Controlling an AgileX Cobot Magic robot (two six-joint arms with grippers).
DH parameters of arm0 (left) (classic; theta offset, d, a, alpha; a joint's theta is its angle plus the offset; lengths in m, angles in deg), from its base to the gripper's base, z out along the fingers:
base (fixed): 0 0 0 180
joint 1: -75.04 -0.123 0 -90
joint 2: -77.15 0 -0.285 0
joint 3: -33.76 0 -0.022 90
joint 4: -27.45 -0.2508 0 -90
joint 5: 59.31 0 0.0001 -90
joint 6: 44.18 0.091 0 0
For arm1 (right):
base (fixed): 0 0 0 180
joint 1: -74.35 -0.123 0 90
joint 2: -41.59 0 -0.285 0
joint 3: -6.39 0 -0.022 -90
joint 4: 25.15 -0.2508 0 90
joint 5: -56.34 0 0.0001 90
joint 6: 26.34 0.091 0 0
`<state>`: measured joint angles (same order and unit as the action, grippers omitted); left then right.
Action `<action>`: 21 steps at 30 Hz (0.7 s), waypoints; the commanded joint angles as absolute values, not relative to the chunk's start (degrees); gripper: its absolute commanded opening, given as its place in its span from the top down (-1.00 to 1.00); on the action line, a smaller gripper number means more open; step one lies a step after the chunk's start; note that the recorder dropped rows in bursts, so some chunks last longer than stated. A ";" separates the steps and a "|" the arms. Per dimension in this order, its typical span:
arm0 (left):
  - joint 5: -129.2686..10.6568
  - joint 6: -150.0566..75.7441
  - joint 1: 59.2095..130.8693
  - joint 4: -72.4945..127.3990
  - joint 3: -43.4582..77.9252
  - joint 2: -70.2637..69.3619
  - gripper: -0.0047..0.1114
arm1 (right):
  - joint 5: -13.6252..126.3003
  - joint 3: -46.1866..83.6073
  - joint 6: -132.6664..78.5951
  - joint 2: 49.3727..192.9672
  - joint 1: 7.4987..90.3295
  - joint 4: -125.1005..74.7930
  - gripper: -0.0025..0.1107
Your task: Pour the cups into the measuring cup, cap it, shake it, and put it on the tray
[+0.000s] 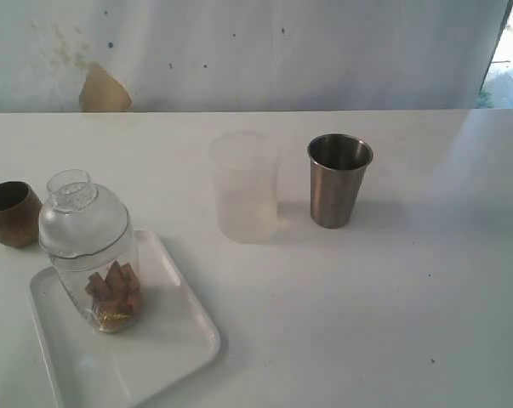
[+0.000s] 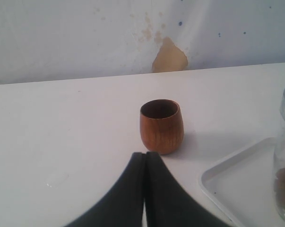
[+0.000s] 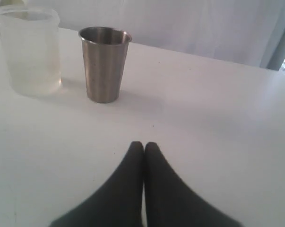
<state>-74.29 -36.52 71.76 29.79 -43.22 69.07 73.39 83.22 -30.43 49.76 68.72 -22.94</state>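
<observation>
The clear measuring cup (image 1: 94, 255) stands upright on the white tray (image 1: 167, 340) at the front left, closed by a dome lid (image 1: 72, 197), with brown pieces at its bottom. The brown wooden cup (image 1: 11, 213) sits on the table just left of the tray. The steel tumbler (image 1: 337, 181) stands upright at the back middle. Neither arm shows in the exterior view. My left gripper (image 2: 144, 154) is shut and empty, raised well above the table, well back from the wooden cup (image 2: 161, 125) and the tray. My right gripper (image 3: 143, 144) is shut and empty, well back from the steel tumbler (image 3: 104, 64).
A frosted translucent cup (image 1: 245, 187) stands beside the steel tumbler, also seen as the frosted cup (image 3: 31, 49) in the right wrist view. A white wall with a tan stain (image 1: 103, 89) rises behind the table's far edge.
</observation>
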 commanded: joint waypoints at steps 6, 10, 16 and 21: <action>-73.98 -36.59 71.77 29.67 -43.46 69.36 0.92 | 75.92 83.61 -28.63 49.37 69.28 -22.39 0.96; -73.98 -36.59 71.77 29.67 -43.46 69.36 0.92 | 75.92 83.61 -28.63 49.37 69.28 -22.39 0.96; -73.98 -36.59 71.77 29.67 -43.46 69.36 0.92 | 75.92 83.61 -28.63 49.37 69.28 -22.39 0.96; -73.98 -36.59 71.77 29.67 -43.46 69.36 0.92 | 75.92 83.61 -28.63 49.37 69.28 -22.39 0.96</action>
<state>-74.29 -36.52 71.76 29.79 -43.22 69.07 75.90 83.32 -28.92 49.76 68.72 -22.74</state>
